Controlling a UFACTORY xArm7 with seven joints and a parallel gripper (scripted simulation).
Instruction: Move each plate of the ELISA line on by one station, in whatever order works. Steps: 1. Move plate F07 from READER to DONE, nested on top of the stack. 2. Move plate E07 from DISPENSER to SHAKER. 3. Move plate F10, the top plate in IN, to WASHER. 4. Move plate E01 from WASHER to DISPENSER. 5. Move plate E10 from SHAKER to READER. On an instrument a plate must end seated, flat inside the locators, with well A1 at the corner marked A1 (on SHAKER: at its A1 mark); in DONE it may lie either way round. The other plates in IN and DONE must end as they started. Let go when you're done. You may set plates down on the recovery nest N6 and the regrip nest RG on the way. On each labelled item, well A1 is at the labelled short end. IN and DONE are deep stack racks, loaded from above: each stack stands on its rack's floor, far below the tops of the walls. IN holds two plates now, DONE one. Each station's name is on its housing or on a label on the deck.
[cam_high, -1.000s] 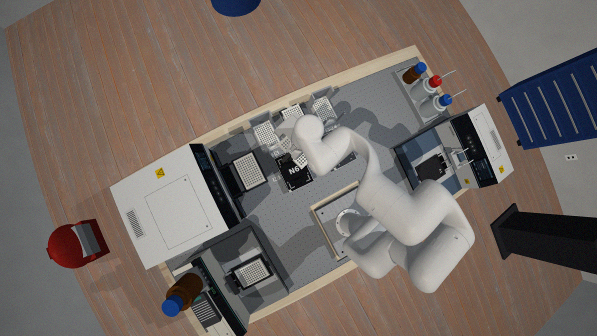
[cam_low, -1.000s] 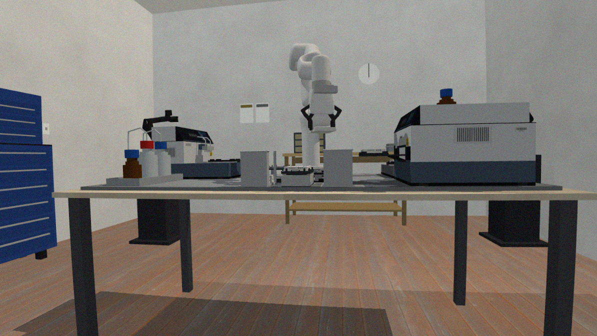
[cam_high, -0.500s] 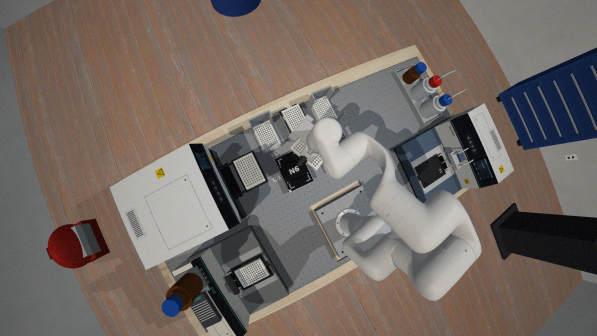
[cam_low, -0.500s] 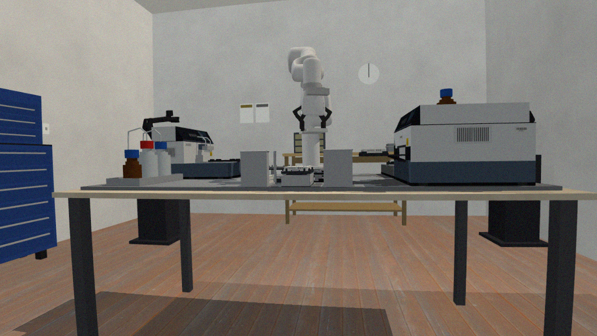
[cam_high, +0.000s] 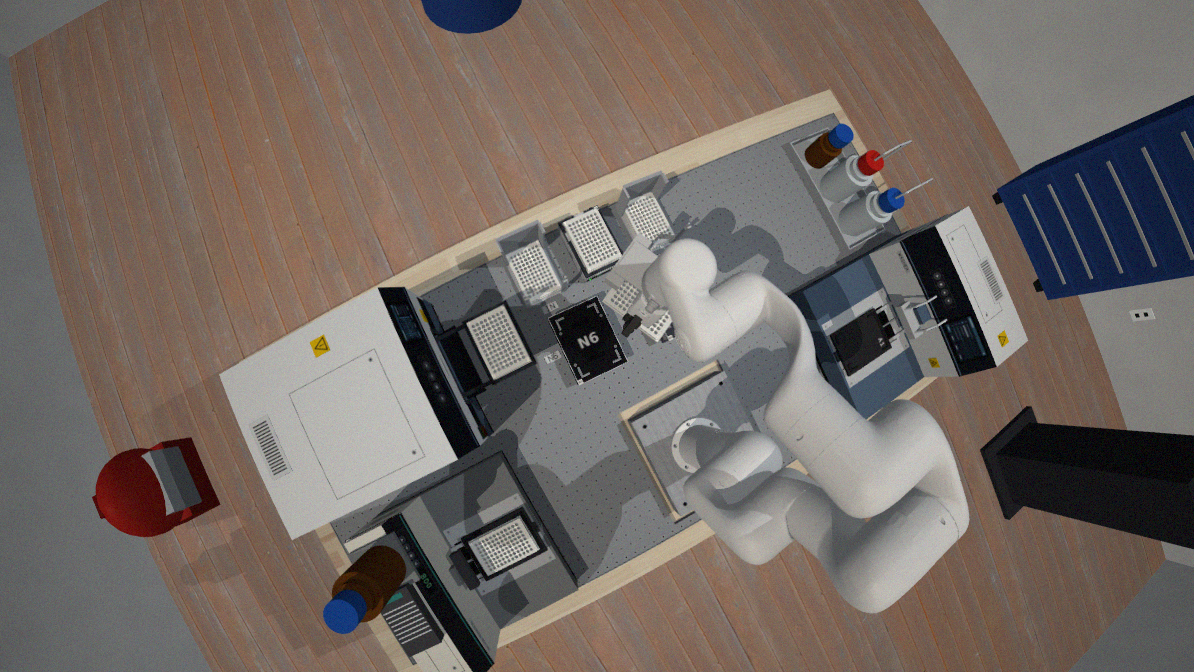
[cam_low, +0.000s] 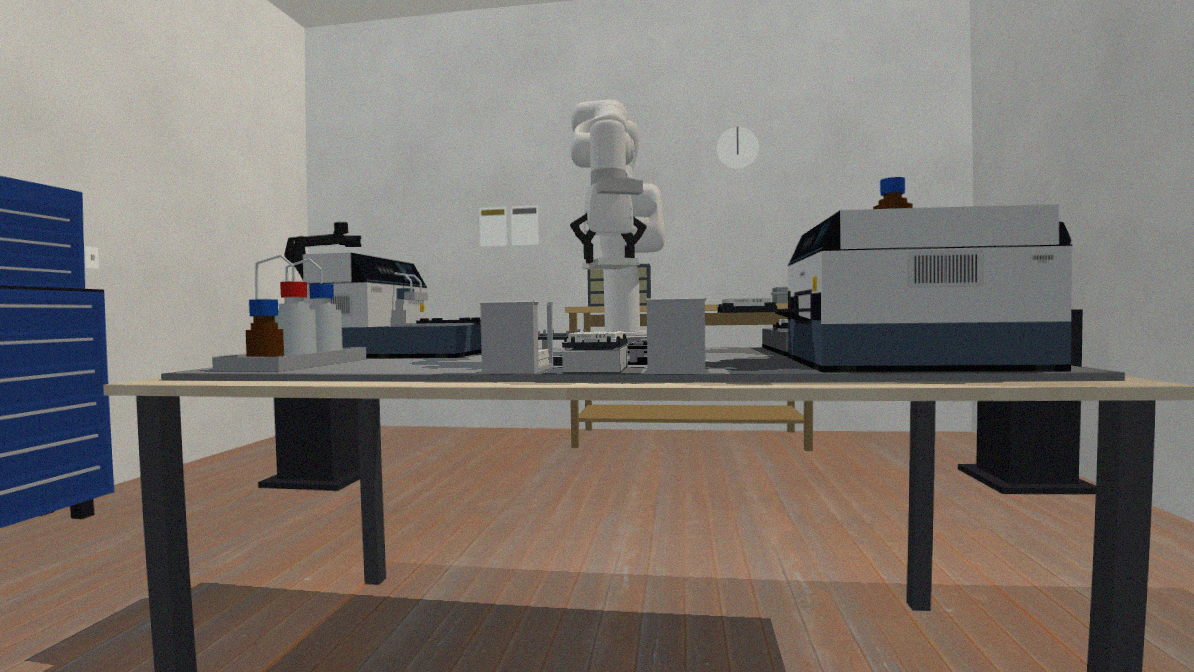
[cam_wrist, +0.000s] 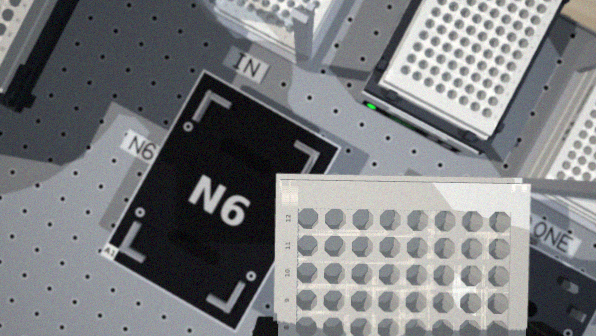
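My gripper (cam_high: 641, 322) (cam_low: 609, 252) is shut on a white well plate (cam_high: 625, 294) (cam_wrist: 402, 260) and holds it level, high above the deck, just right of the black nest N6 (cam_high: 603, 360) (cam_wrist: 165, 200). The plate's label is not readable. The IN rack (cam_high: 532, 268) holds a plate deep inside. The SHAKER carries a plate (cam_high: 591, 239) (cam_wrist: 462, 60). The DONE rack (cam_high: 647, 217) holds plates. The READER carries a plate (cam_high: 498, 340), and so does the DISPENSER (cam_high: 503, 546). The WASHER nest (cam_high: 856, 346) is dark and bare.
The big white READER housing (cam_high: 334, 417) (cam_low: 935, 289) stands on one side, the WASHER housing (cam_high: 960, 292) (cam_low: 367, 288) on the other. A bottle tray (cam_high: 848, 179) (cam_low: 288, 329) sits at a deck corner. A brown bottle (cam_high: 369, 582) stands by the DISPENSER.
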